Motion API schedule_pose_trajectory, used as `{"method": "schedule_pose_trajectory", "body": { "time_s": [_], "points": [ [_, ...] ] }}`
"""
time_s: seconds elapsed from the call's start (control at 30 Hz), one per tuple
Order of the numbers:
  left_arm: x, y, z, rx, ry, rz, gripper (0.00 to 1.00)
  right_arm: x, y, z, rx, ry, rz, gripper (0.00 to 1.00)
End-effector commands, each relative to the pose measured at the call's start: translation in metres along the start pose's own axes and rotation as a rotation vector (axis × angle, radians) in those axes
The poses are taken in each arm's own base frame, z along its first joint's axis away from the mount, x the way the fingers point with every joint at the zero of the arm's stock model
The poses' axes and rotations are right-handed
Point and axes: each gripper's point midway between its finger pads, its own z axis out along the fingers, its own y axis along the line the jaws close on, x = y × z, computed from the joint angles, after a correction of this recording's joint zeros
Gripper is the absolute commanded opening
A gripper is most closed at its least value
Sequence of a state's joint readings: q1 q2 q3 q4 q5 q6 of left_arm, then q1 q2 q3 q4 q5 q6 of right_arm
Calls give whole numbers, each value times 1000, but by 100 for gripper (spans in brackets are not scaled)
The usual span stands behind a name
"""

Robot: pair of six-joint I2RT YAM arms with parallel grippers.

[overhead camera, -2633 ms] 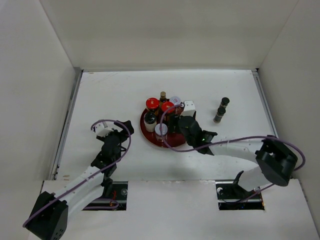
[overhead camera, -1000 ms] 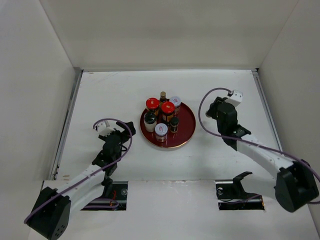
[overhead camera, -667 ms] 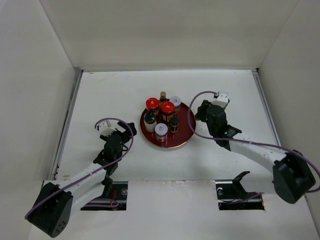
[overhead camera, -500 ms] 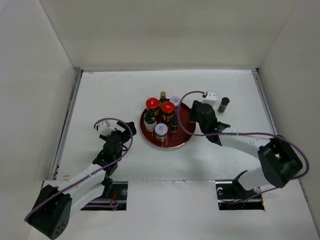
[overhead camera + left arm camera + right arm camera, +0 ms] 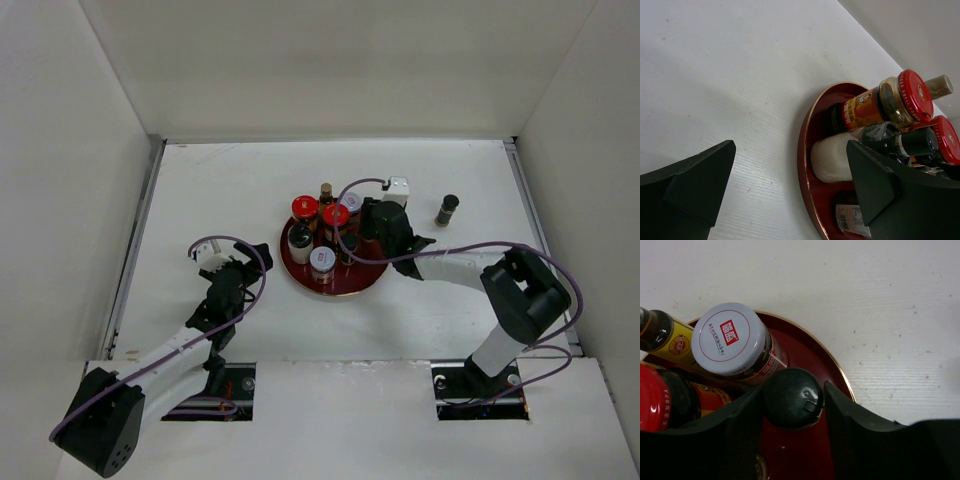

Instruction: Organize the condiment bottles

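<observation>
A dark red round tray [image 5: 350, 283] holds several condiment bottles: two red-capped jars [image 5: 305, 207], two white-capped jars [image 5: 322, 258], a black-capped white bottle [image 5: 299, 240] and slim dark bottles [image 5: 326, 190]. My right gripper [image 5: 372, 228] is over the tray's right side. In the right wrist view it [image 5: 793, 390] is shut on a black-capped bottle [image 5: 790, 402] beside a white-capped jar [image 5: 730, 337]. One dark black-capped bottle [image 5: 447, 209] stands on the table to the right. My left gripper [image 5: 228, 265] is open and empty left of the tray; in the left wrist view it [image 5: 790, 147] faces the tray rim [image 5: 805, 150].
White walls enclose the table on the left, back and right. The right arm's purple cable [image 5: 350, 190] loops over the tray's back. The left wrist view shows a red-capped jar [image 5: 910, 95] and the white bottle [image 5: 835, 155] close ahead.
My right gripper has moved left from the table's right side to over the tray's right part. A dark bottle stays on the table there. The left arm has not moved.
</observation>
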State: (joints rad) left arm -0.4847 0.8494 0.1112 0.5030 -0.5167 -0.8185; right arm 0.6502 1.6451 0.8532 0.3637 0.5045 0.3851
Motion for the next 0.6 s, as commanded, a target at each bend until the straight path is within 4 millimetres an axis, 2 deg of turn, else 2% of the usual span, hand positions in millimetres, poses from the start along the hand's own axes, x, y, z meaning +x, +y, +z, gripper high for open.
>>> {"method": "schedule_pose_trajectory", "body": {
  "time_s": [0.0, 0.2, 0.33, 0.43, 0.57],
  "points": [
    [-8, -11, 1, 38, -26, -31, 95, -21, 19, 2, -41, -66, 34, 63],
    [-8, -10, 2, 33, -25, -30, 95, -40, 21, -16, -64, -103, 61, 82],
    [-10, -12, 1, 41, -33, -31, 95, -57, 12, -34, -69, -137, 79, 87],
    [-7, -11, 1, 40, -22, -32, 95, -74, -21, -39, -16, -183, 121, 88],
    [-7, -13, 1, 44, -20, -33, 95, -92, -94, -40, 156, -225, 178, 88]
  ]
}}
